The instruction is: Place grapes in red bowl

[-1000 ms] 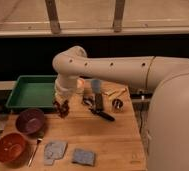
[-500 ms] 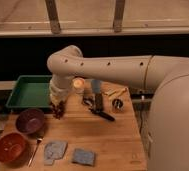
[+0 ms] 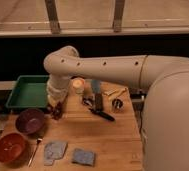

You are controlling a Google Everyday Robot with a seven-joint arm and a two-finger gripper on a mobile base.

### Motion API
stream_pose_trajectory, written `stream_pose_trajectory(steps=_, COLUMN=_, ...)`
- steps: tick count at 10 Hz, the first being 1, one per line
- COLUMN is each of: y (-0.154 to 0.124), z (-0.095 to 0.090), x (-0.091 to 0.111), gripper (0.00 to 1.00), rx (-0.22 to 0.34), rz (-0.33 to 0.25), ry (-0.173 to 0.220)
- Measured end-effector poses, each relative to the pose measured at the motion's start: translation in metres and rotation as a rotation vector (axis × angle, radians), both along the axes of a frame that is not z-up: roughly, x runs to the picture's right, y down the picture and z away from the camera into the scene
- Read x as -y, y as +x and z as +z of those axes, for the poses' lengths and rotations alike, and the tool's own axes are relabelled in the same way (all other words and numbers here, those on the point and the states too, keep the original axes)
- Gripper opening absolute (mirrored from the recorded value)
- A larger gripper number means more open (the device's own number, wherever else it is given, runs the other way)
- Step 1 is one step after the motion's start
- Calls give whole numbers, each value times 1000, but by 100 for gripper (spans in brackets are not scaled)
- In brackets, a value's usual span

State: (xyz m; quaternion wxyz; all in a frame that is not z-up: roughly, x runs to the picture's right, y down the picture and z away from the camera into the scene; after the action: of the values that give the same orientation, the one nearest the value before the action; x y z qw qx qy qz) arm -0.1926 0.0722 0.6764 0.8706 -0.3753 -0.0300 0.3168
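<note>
My gripper (image 3: pixel 55 106) hangs from the white arm just right of the green tray, above the wooden table's left part. It is shut on the grapes (image 3: pixel 57 112), a dark reddish-purple bunch that dangles under it well above the tabletop. The red bowl (image 3: pixel 9 147) sits at the table's near left corner, orange-red and with nothing in it. It lies down and to the left of the gripper, beyond the purple bowl (image 3: pixel 29 121).
A green tray (image 3: pixel 29 93) stands at the back left. A spatula (image 3: pixel 98 101), a small pale cup (image 3: pixel 78 85) and a metal cup (image 3: pixel 117 103) lie mid-table. A fork (image 3: pixel 34 150) and two grey-blue cloths (image 3: pixel 54 150) (image 3: pixel 84 156) lie at the front. The arm's bulky body fills the right.
The gripper has moved a little to the left and down with the grapes, from beside the spatula toward the purple bowl. The bowls have not moved.
</note>
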Motion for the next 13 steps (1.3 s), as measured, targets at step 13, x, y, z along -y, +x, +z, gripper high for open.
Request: stream_pose_trajectory(steps=13, y=-168, z=-66, x=-113, gripper=0, rx=378, rz=-404, ry=-82)
